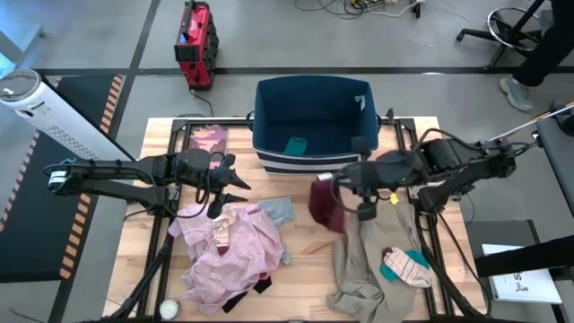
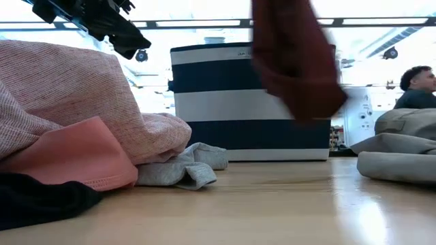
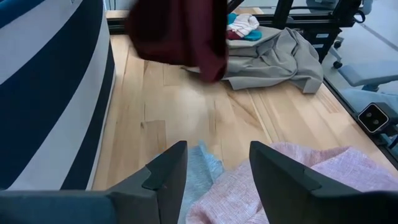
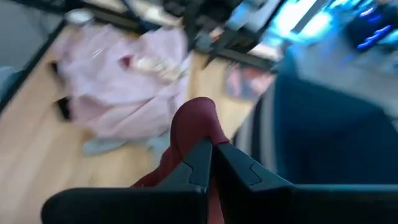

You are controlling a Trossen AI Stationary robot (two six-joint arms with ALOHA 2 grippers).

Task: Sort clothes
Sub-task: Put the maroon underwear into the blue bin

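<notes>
My right gripper (image 1: 330,182) is shut on a maroon garment (image 1: 326,206), held above the table in front of the navy bin with white stripes (image 1: 312,126); it also shows hanging in the low view (image 2: 294,58). My left gripper (image 1: 242,182) is open and empty above the pale pink shirt (image 1: 231,253). A light blue-grey piece (image 1: 280,212) lies beside the shirt. A khaki-beige garment (image 1: 377,260) carries a striped teal-white sock (image 1: 405,266). A teal piece (image 1: 296,145) lies in the bin. My right gripper pinches a bunched upper edge of the maroon garment (image 4: 194,127) between its two shut fingers. The garment hangs slack below the fingers, lifted clear of the table.
A flat pink-printed book (image 1: 208,139) lies at the table's far left. Black fabric (image 1: 260,285) and a pink piece (image 2: 75,156) show under the shirt. A person (image 2: 417,85) is in the room beyond the table.
</notes>
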